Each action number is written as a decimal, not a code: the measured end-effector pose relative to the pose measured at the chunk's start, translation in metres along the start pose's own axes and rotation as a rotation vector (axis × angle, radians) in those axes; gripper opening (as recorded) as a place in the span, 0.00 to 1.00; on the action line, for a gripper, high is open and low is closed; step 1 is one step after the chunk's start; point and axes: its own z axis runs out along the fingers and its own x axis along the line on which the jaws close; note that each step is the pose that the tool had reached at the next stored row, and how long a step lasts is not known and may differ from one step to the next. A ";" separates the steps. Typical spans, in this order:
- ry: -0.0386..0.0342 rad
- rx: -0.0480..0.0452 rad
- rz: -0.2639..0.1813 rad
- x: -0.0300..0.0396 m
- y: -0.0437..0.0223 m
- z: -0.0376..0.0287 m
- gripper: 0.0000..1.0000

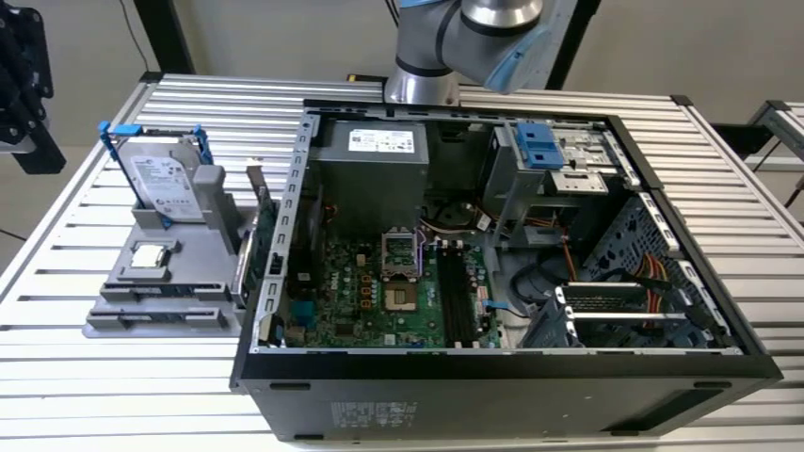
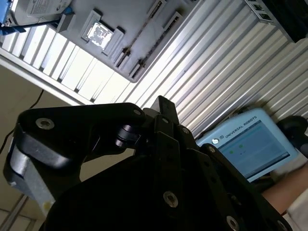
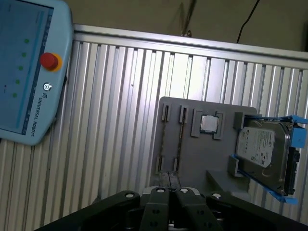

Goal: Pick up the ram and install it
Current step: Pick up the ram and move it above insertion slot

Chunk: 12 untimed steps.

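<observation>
The ram [image 1: 247, 268] stands on edge in a slot of the grey holder [image 1: 151, 292], at the holder's front end, left of the open computer case in the exterior view. From above, in the first wrist view, the ram [image 3: 164, 139] is a thin dark strip in the holder [image 3: 202, 149]. My gripper [image 3: 169, 179] hangs high over the holder's slotted end, fingers together with nothing between them. The second wrist view has the gripper [image 2: 163, 103] far above the table. The motherboard's long black memory slots [image 1: 455, 301] lie inside the case.
The holder also carries a silver hard drive in a blue frame [image 3: 264, 149] and a small square processor chip [image 3: 208, 123]. A blue teach pendant [image 3: 29, 72] lies on the slatted table [image 3: 115, 120], with part of a person's arm [image 2: 284, 192] near it.
</observation>
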 end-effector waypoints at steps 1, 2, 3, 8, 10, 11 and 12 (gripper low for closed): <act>0.0000 0.0001 0.000 0.0000 0.0000 0.0000 0.00; 0.0000 0.0000 0.000 0.0000 0.0001 0.0000 0.00; 0.0001 0.0001 0.000 0.0000 0.0001 -0.0001 0.00; 0.0001 0.0004 0.000 0.0000 0.0000 -0.0001 1.00; 0.0001 0.0005 0.000 0.0000 0.0000 0.0000 1.00; 0.0001 0.0006 0.000 0.0000 0.0000 0.0000 1.00; 0.0001 0.0006 0.000 0.0000 0.0000 -0.0001 1.00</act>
